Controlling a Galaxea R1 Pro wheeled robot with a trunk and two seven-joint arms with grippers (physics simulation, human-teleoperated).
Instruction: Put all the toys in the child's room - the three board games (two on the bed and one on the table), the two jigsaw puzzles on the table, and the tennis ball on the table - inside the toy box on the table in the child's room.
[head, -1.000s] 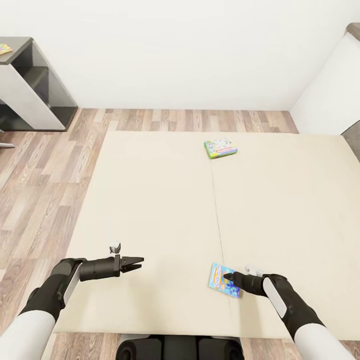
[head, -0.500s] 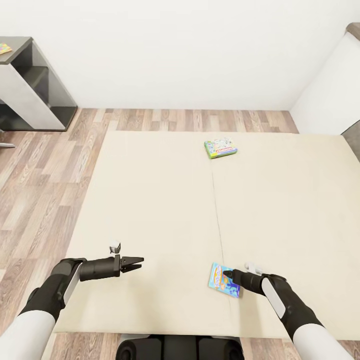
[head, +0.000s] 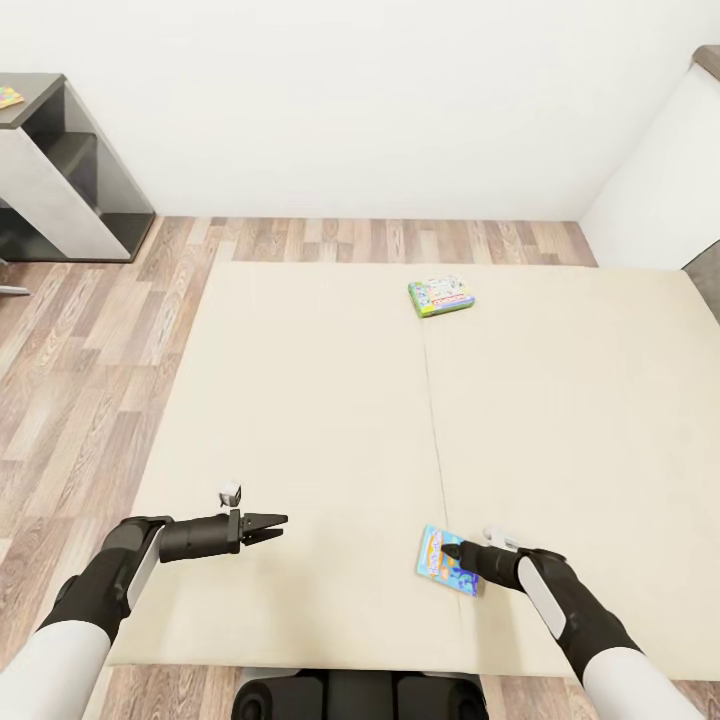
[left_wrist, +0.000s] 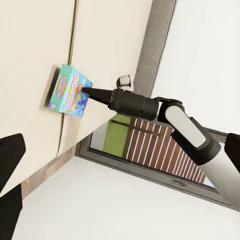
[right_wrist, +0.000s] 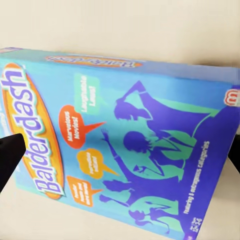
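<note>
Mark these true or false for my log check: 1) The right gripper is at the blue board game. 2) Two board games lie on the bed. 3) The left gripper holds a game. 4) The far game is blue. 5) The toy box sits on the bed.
1) True: the right gripper is over the blue board game.
2) True: a second, white-green board game lies farther up the bed.
3) False: the left gripper holds nothing.
4) False: it is white-green.
5) False: just the two games lie there.
</note>
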